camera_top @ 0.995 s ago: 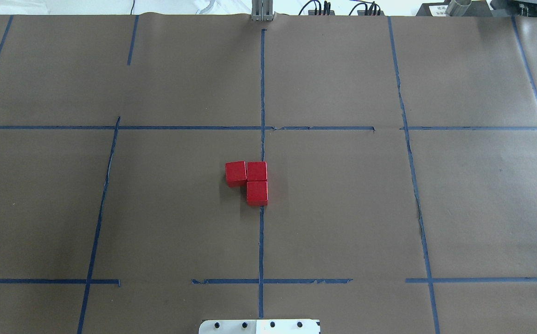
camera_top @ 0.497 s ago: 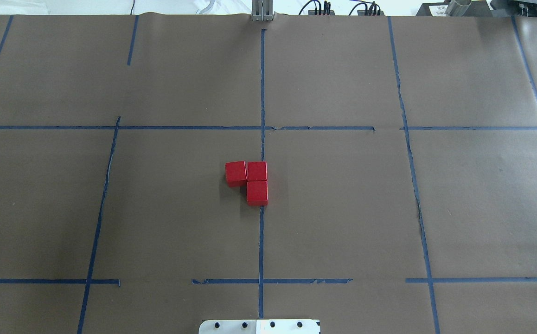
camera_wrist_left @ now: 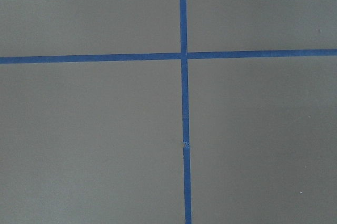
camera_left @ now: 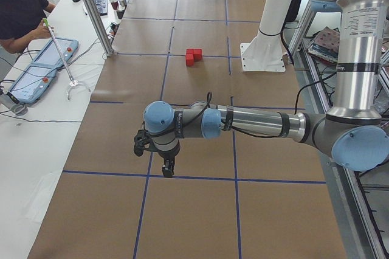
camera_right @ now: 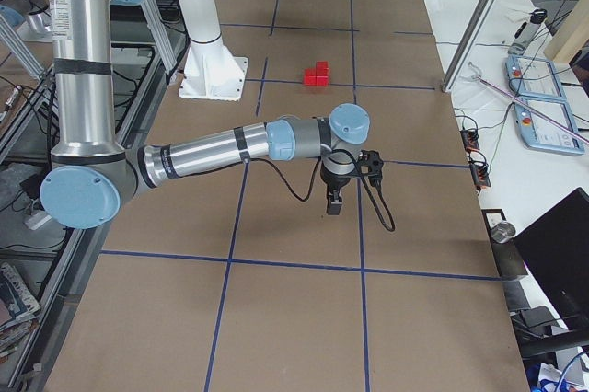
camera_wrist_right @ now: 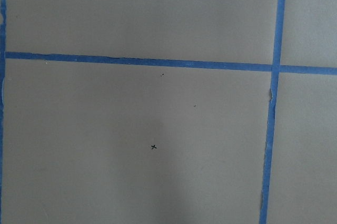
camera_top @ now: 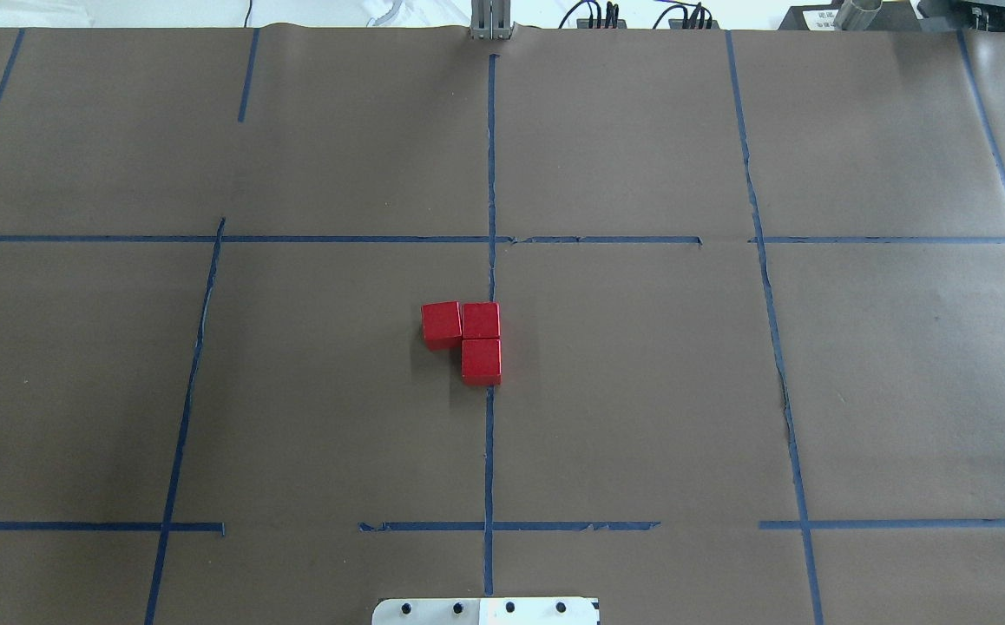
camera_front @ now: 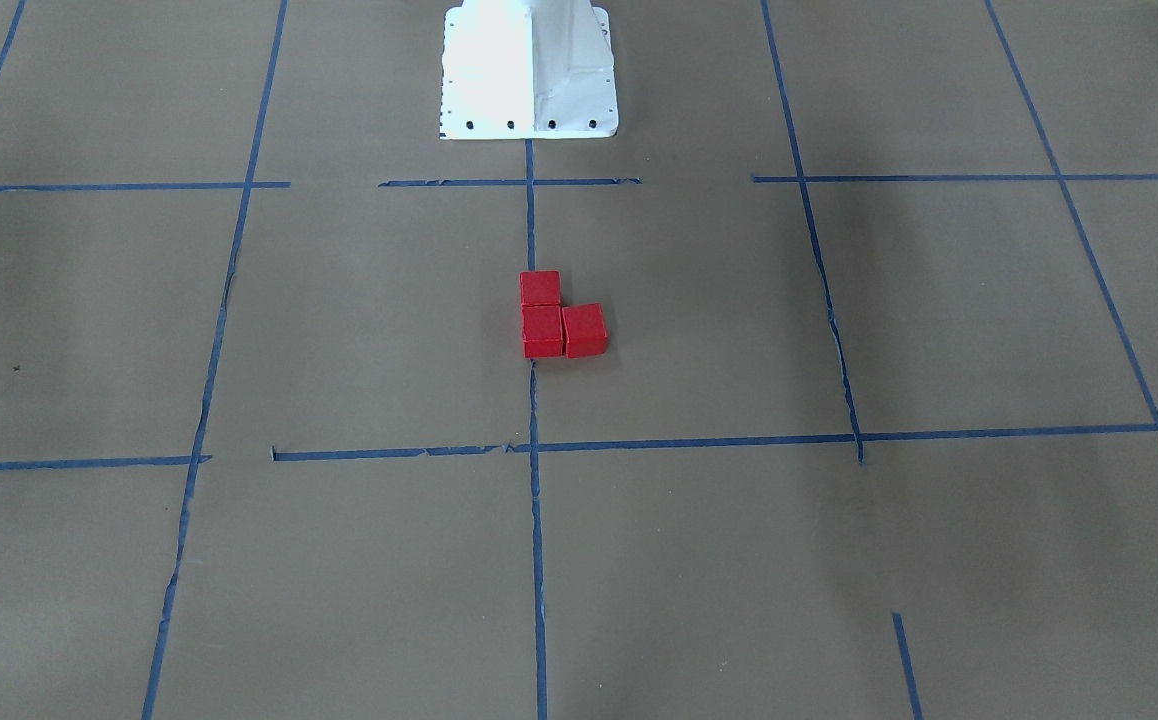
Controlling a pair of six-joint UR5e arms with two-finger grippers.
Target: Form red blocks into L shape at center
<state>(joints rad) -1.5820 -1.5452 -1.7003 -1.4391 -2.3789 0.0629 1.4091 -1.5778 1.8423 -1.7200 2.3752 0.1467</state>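
Note:
Three red blocks [camera_top: 442, 323] [camera_top: 481, 320] [camera_top: 481, 360] sit touching in an L shape at the center [camera_top: 572, 373], on the long blue tape line [camera_top: 489, 451]. They also show in the front-facing view [camera_front: 542, 330], the exterior left view [camera_left: 193, 56] and the exterior right view [camera_right: 317, 74]. My left gripper [camera_left: 167, 171] hangs well above the paper far from the blocks, seen only in the exterior left view. My right gripper [camera_right: 333, 208] likewise shows only in the exterior right view. I cannot tell whether either is open or shut. Both wrist views show only paper and tape.
The white robot base [camera_front: 529, 70] stands at the table's near edge behind the blocks. A seated operator [camera_left: 21, 10] and teach pendants [camera_left: 45, 61] are on the side bench. A metal post [camera_left: 97, 16] stands at the table's far edge.

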